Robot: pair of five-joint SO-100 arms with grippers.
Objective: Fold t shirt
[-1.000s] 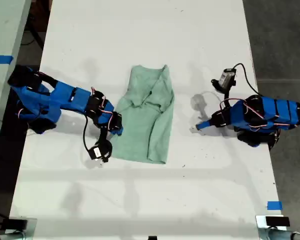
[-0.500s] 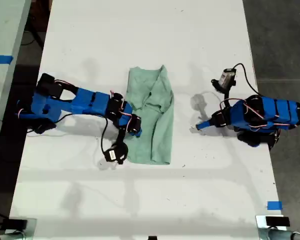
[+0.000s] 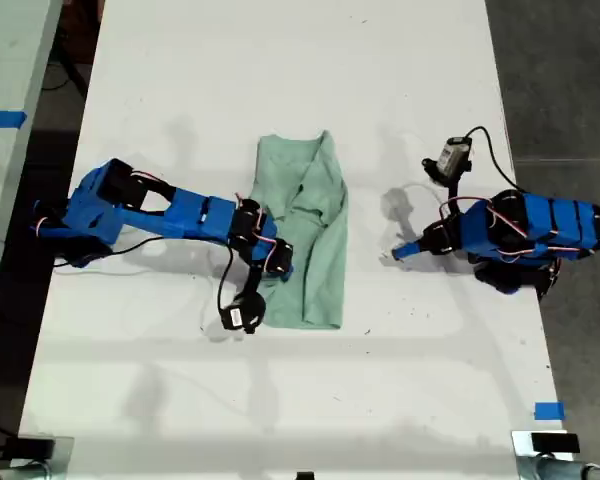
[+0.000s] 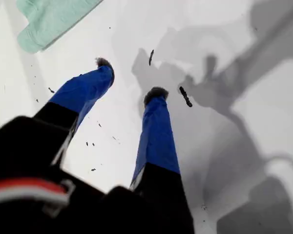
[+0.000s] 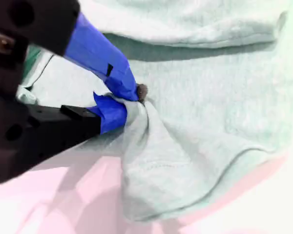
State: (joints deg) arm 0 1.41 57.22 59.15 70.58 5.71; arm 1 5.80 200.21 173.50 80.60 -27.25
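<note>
The t shirt (image 3: 305,240) lies on the white worktop (image 3: 280,90) about midway between the two blue arms, a pale mint-green, creased, long narrow shape running away from the camera in the exterior view.

My second gripper (image 5: 129,105) is at the cloth: its fingers (image 5: 112,114) are clamped on a bunched fold of the t shirt's fabric, the cloth puckering into a ridge right at the tips. In the exterior view this is the arm reaching in from the exterior view's left, with its gripper (image 3: 280,262) over the shirt's edge on that side, toward the nearer end of the garment. A black camera module (image 3: 242,315) is fixed to the gripper by a bracket, just beside that edge.

My first gripper (image 4: 129,80) hovers over bare worktop with its fingers (image 4: 156,122) apart and nothing between them; a corner of the t shirt (image 4: 51,19) shows well beyond the tips. In the exterior view this arm sits folded at the exterior view's right, its gripper (image 3: 405,250) pointing toward the shirt but clearly apart from it. A strip of blue tape (image 3: 548,410) sticks to the worktop near the exterior view's lower right corner.
</note>
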